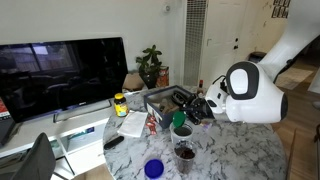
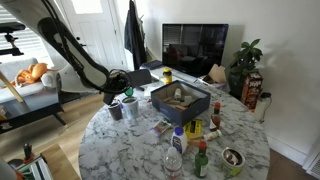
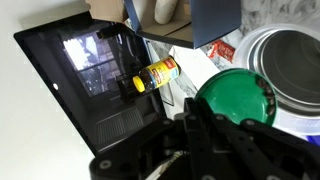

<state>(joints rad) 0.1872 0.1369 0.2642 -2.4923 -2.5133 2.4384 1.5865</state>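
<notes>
Right now my gripper (image 1: pixel 187 111) holds the green lid up above the marble table (image 1: pixel 232 152) near its edge. In an exterior view the arm comes in from the left, and the gripper (image 2: pixel 121 89) sits at the far rim of the green lid (image 2: pixel 130 103). The jaws are clenched tight. The wrist view shows the dark fingers (image 3: pixel 197 135) pressed together at the near left edge of the green lid (image 3: pixel 236 96). They pinch its rim.

A whitish tub (image 3: pixel 290 50) stands just beside the green lid, to its right in the wrist view. The same tub appears a little nearer, just below the green lid, in an exterior view. A dark tray (image 2: pixel 180 99) sits right of the tub and the green lid on the table, with things in it that I cannot make out.

A yellow bottle (image 3: pixel 156 74) shows further off in the wrist view, lying sideways in that picture. In an exterior view the yellow bottle (image 1: pixel 120 103) stands upright, left of the tray (image 1: pixel 163 99) and in front of the television (image 1: pixel 62 72). A blue lid (image 1: pixel 153 168) lies at the near table edge, and a plant (image 1: pixel 150 65) stands far behind the tray.
</notes>
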